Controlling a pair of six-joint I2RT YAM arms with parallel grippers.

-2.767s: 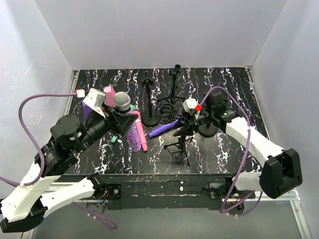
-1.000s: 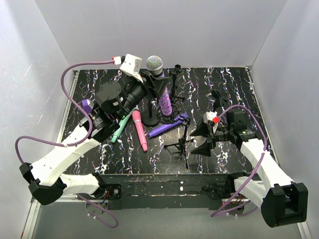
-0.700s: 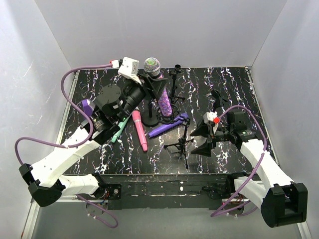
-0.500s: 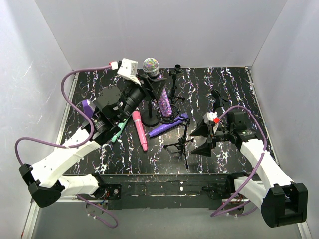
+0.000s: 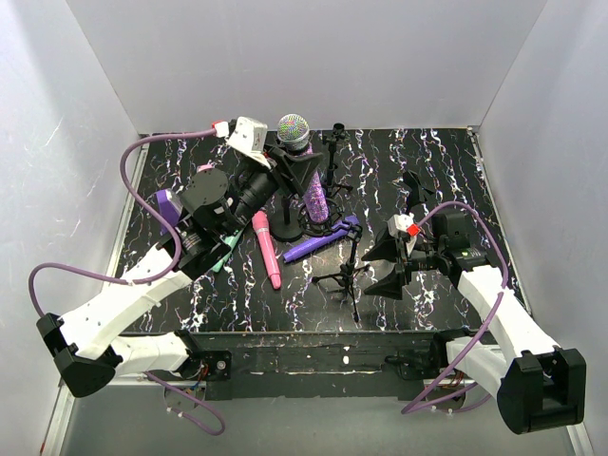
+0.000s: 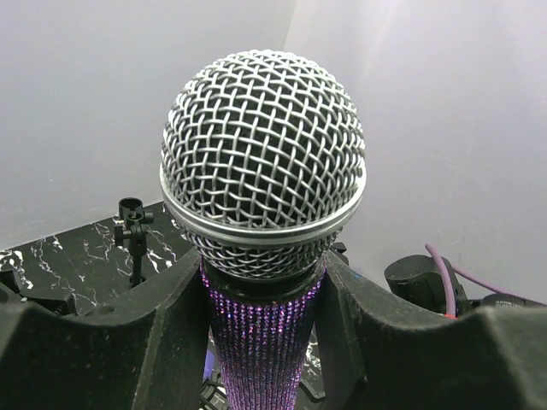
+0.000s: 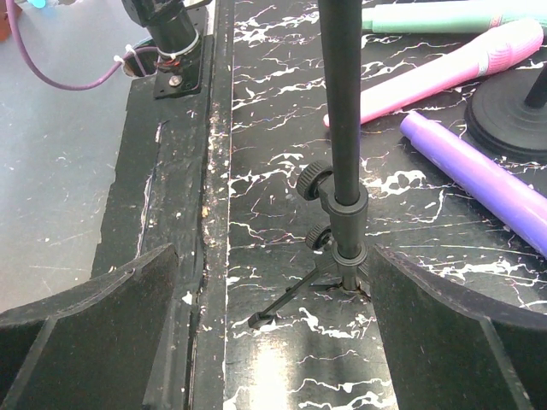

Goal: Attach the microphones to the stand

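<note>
White walls closed in a black marbled table (image 5: 446,161) in the overhead view. Our left claw (image 5: 302,171) hung raised over the far middle of it, pinching the glittery purple microphone (image 5: 313,198) upright, with the silver head above the fingers and the handle reaching down toward a black coiled ring. Nearer us than that claw lay the pink microphone (image 5: 265,249) and the plain purple microphone (image 5: 319,239). The mint green microphone (image 5: 221,258) lay partly hidden under the arm. Our right claw (image 5: 388,261) sat low and spread wide, facing a tripod stand (image 5: 350,271) just ahead of it.

From the left wrist, we saw both black fingers (image 6: 162,342) pressed against the sparkly handle right beneath the mesh head of the glittery purple microphone (image 6: 263,166). Another slim stand (image 6: 132,226) stood beyond, to the left.

From the right wrist, the fingers (image 7: 85,316) stood far apart. The tripod stand (image 7: 342,128) rose ahead of the gap, its hub just beside the right-hand finger. Past it lay the plain purple microphone (image 7: 479,179), the pink microphone (image 7: 436,73) and the mint green microphone (image 7: 444,15).
</note>
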